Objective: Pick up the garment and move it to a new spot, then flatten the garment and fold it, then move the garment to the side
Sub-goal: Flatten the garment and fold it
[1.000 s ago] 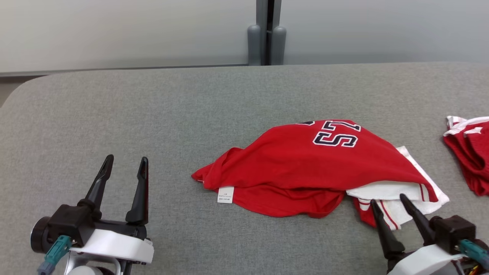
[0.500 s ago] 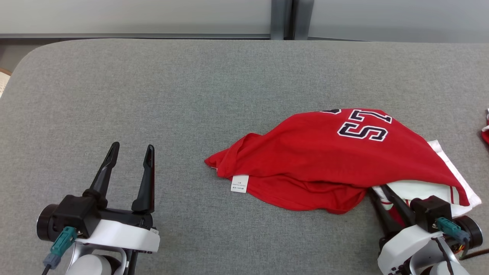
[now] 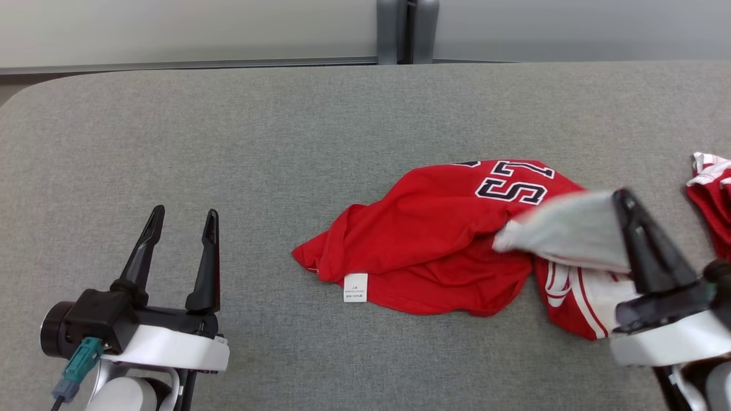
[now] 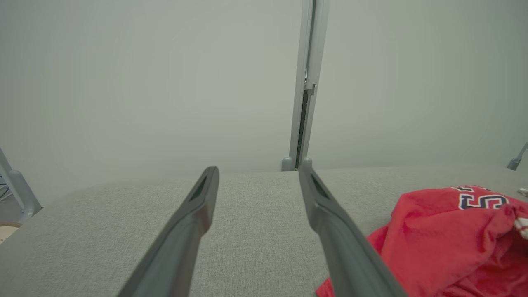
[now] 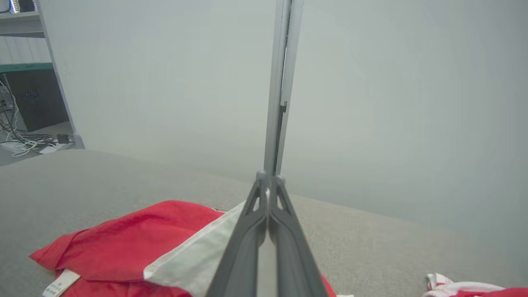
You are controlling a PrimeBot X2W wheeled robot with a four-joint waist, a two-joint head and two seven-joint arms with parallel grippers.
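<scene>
While the right gripper (image 3: 622,200) is clenched on a white panel (image 3: 571,231) of the red jersey (image 3: 434,240), that flap is raised off the bench (image 3: 228,142). The rest of the jersey lies crumpled right of the bench's middle, toward the near edge, with its care label (image 3: 355,287) at the front hem. The left gripper (image 3: 184,214) is released, its jaws wide, over the near left corner and well apart from the cloth.

The pinch seems to catch only a thin fold, so the fabric could slide out under the jersey's hanging weight. Held at one point, the jersey would likely dangle and twist, which makes flattening harder. A second red garment (image 3: 711,188) lies at the bench's right edge, and a carry that way might snag it.
</scene>
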